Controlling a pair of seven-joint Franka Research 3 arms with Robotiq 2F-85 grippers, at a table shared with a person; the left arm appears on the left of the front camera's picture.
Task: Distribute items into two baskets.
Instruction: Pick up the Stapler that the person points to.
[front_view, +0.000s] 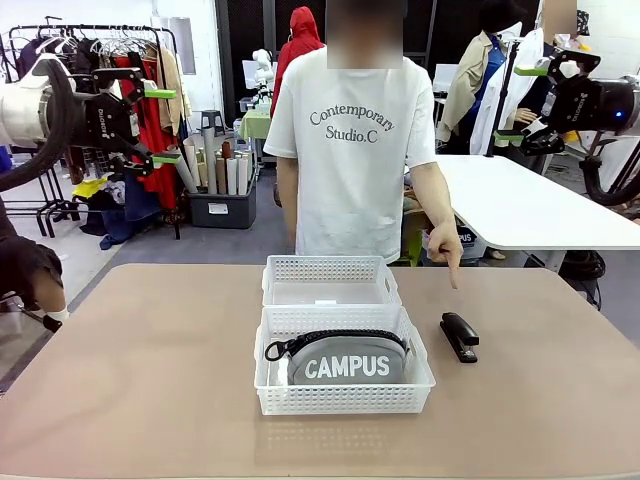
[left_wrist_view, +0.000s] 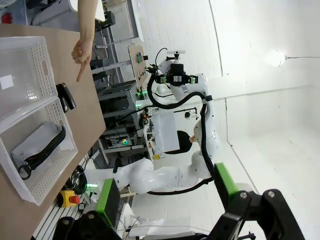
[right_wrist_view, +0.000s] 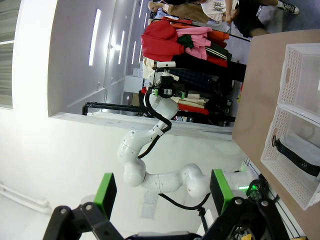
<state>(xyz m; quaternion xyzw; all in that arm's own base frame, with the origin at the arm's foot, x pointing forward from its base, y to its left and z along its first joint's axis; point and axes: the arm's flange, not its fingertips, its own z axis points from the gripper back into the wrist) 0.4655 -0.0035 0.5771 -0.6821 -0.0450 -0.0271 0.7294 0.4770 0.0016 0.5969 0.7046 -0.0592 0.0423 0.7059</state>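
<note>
- A tan counter (front_view: 130, 380) is seen across the lower part of the front view.
- A person in a white T-shirt (front_view: 350, 170) printed "Contemporary Studio.C" is seen standing just behind the counter's far edge, near its middle.
- A clothes rack (front_view: 90, 45) hung with garments is seen well beyond the counter's far left corner.
- A grey bin (front_view: 222, 210) filled with upright rolls (front_view: 215, 160) is set on the floor beside that rack.
- A red hooded garment (front_view: 298, 40) is hung up behind the person.
- A white table (front_view: 530, 205) is placed beyond the counter's far right corner.
- A yellow box with a red button (left_wrist_view: 70, 198) is seen in the left wrist view, just off the counter's edge.
</note>
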